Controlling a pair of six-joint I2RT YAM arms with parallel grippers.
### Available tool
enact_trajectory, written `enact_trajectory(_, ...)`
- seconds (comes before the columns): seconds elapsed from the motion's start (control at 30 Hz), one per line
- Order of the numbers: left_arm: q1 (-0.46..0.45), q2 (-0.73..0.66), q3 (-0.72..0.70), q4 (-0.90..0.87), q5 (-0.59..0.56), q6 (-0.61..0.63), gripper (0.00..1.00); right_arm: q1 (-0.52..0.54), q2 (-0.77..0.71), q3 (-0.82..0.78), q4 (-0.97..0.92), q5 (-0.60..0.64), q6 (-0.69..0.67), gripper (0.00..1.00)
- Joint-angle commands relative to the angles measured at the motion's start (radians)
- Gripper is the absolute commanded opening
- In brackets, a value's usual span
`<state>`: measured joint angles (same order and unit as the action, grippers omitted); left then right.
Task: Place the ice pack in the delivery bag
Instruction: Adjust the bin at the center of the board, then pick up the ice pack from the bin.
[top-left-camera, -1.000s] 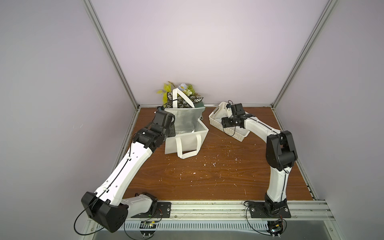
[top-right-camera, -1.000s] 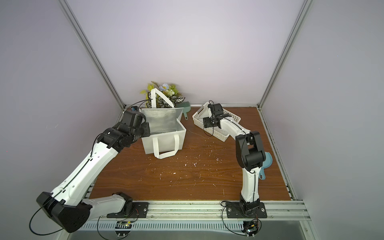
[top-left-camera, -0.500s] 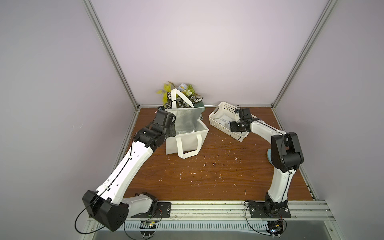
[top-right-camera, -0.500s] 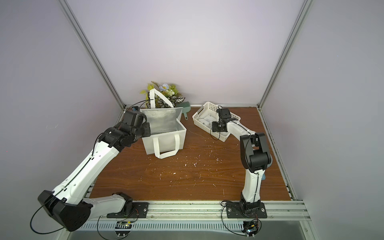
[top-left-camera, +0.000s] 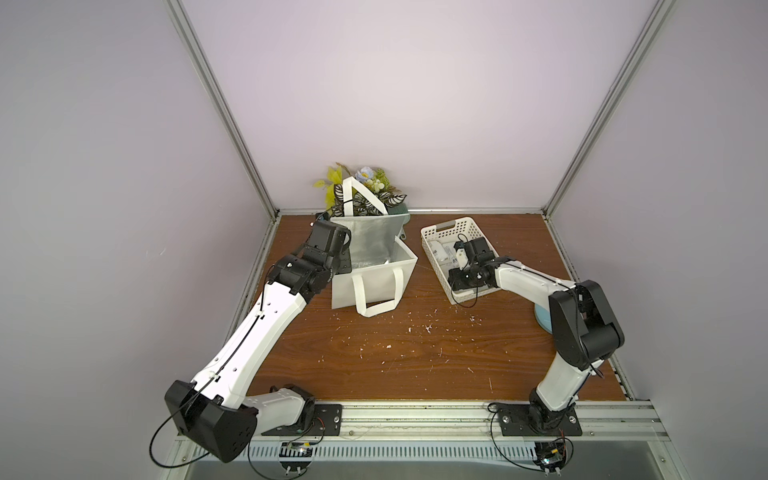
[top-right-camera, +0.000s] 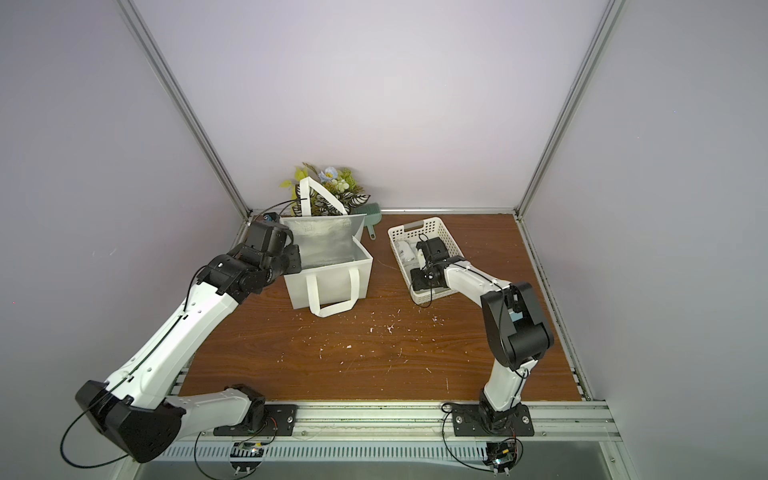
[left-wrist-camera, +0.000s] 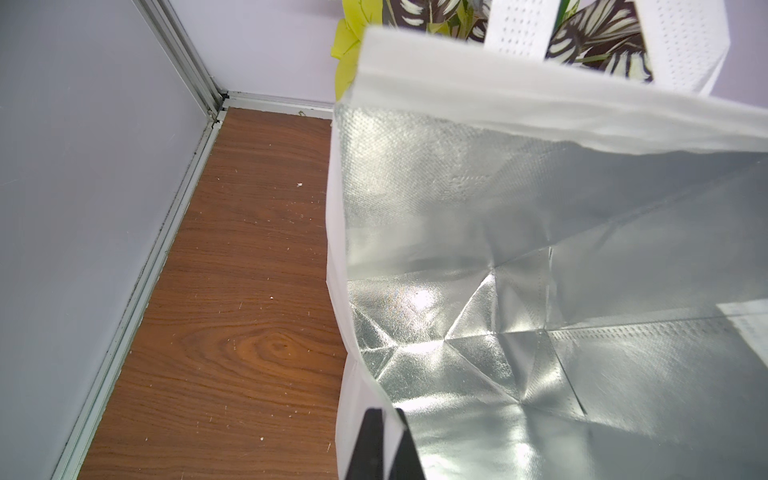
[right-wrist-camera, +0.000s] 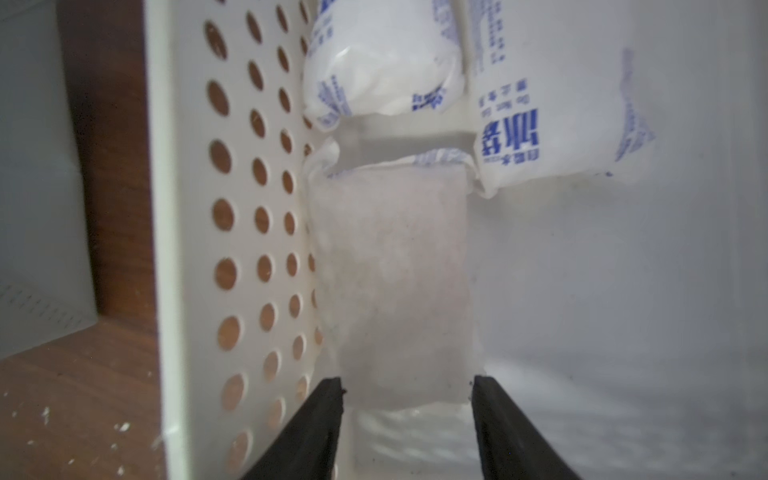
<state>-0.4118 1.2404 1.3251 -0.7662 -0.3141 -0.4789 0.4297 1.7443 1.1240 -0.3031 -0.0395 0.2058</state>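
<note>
Silver foil lines the white, boxy, soft delivery bag (top-left-camera: 374, 286), which in both top views stands open at about eleven o'clock on the brown wood-grain surface (top-left-camera: 415, 353). The white perforated plastic basket (top-left-camera: 461, 226) sits at about one o'clock, close beside it. The left hand (top-left-camera: 347, 257) meets the bag's nine o'clock wall. The right hand (top-left-camera: 459, 257) reaches down into the basket.

From the left wrist, the left hand (left-wrist-camera: 384, 415) is pinched narrow on the rim of the bag's side wall, propping the mouth open.

From the right wrist, the small, flat, frosted whitish ice pack (right-wrist-camera: 390, 282) lies on the basket floor against the perforated wall. Its far end touches two white printed pouches (right-wrist-camera: 540, 124). The right hand (right-wrist-camera: 407, 384) stands fairly wide, one black finger on either side of the pack's near end, not clamped.

The finger beside the wall has little room, so it could snag the wall and drag the light basket. The pouch looks slick and soft, and a pinch on its end alone may let it slide out over the surface. A touching neighbour might also lift with it.
</note>
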Motion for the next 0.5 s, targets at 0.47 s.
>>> enact_trajectory(0.47,0.008,-0.039,-0.017,0.007,0.055,-0.001,0.01,0.023,0.165,0.14,-0.081,0.036,-0.005,0.79)
